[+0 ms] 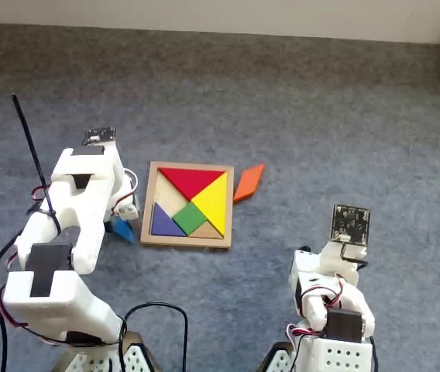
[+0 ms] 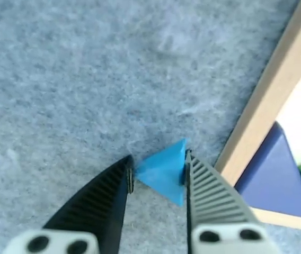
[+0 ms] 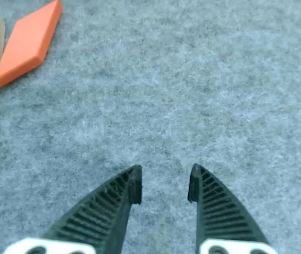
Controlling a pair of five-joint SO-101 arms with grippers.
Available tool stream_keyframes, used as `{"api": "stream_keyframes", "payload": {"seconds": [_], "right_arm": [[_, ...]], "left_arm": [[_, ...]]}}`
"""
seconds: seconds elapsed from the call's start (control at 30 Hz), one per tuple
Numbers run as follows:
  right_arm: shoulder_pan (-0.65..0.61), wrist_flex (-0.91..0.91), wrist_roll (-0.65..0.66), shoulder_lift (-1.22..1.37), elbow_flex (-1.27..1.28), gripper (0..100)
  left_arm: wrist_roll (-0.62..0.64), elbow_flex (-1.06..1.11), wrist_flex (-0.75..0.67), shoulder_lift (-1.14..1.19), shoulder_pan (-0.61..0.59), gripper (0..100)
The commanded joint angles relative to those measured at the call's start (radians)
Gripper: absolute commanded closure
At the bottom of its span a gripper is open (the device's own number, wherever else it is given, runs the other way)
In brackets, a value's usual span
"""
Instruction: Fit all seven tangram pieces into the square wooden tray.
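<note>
The square wooden tray (image 1: 148,208) lies mid-carpet with a red triangle (image 1: 189,182), a yellow triangle (image 1: 214,203), a green square (image 1: 190,218) and a dark blue triangle (image 1: 163,222) inside it. An orange parallelogram (image 1: 249,182) rests on the carpet just off the tray's right edge. Beside the tray's left edge, my left gripper (image 2: 159,172) is shut on a small light blue triangle (image 2: 164,168), low over the carpet. My right gripper (image 3: 164,185) hangs open over bare carpet, with the orange parallelogram (image 3: 27,42) well ahead of it.
Grey carpet covers the whole work area. The tray's wooden rim (image 2: 267,106) runs close beside the left gripper's fingers (image 2: 209,185). Both arm bases stand at the near edge, and a black cable (image 1: 158,310) loops between them.
</note>
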Motion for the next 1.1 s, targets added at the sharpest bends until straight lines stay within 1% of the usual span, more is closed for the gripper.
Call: {"api": "stream_keyframes", "payload": {"seconds": [0.0, 0.13, 0.27, 0.37, 0.43, 0.53, 0.73, 0.77, 0.8, 0.9, 0.93, 1.07], "right_arm": [[0.018, -0.012, 0.012, -0.007, 0.143, 84.3], [0.018, -0.012, 0.012, -0.007, 0.143, 84.3], [0.018, -0.012, 0.012, -0.007, 0.143, 84.3], [0.018, -0.012, 0.012, -0.007, 0.143, 84.3], [0.016, -0.012, 0.012, -0.007, 0.143, 84.3], [0.016, -0.012, 0.012, -0.007, 0.143, 84.3], [0.016, -0.012, 0.012, -0.007, 0.143, 84.3], [0.016, -0.012, 0.012, -0.007, 0.143, 84.3], [0.018, -0.012, 0.012, -0.007, 0.143, 84.3], [0.018, -0.012, 0.012, -0.007, 0.143, 84.3], [0.018, -0.012, 0.012, -0.007, 0.143, 84.3], [0.018, -0.012, 0.012, -0.007, 0.143, 84.3]], "left_arm": [[-0.068, -0.027, 0.017, -0.067, 0.012, 97], [-0.117, -0.030, 0.060, -0.179, 0.013, 97], [-0.218, -0.028, 0.092, -0.300, 0.048, 97], [-0.290, -0.024, 0.101, -0.354, 0.105, 97], [-0.313, -0.025, 0.095, -0.360, 0.150, 97], [-0.331, -0.028, 0.092, -0.358, 0.229, 97], [-0.334, -0.022, -0.009, -0.358, 0.390, 97], [-0.334, -0.024, -0.018, -0.358, 0.410, 95], [-0.334, -0.025, -0.020, -0.358, 0.432, 91], [-0.327, -0.022, -0.018, -0.358, 0.458, 77], [-0.327, -0.022, -0.018, -0.358, 0.458, 75], [-0.331, -0.030, -0.020, -0.363, 0.464, 78]]}}
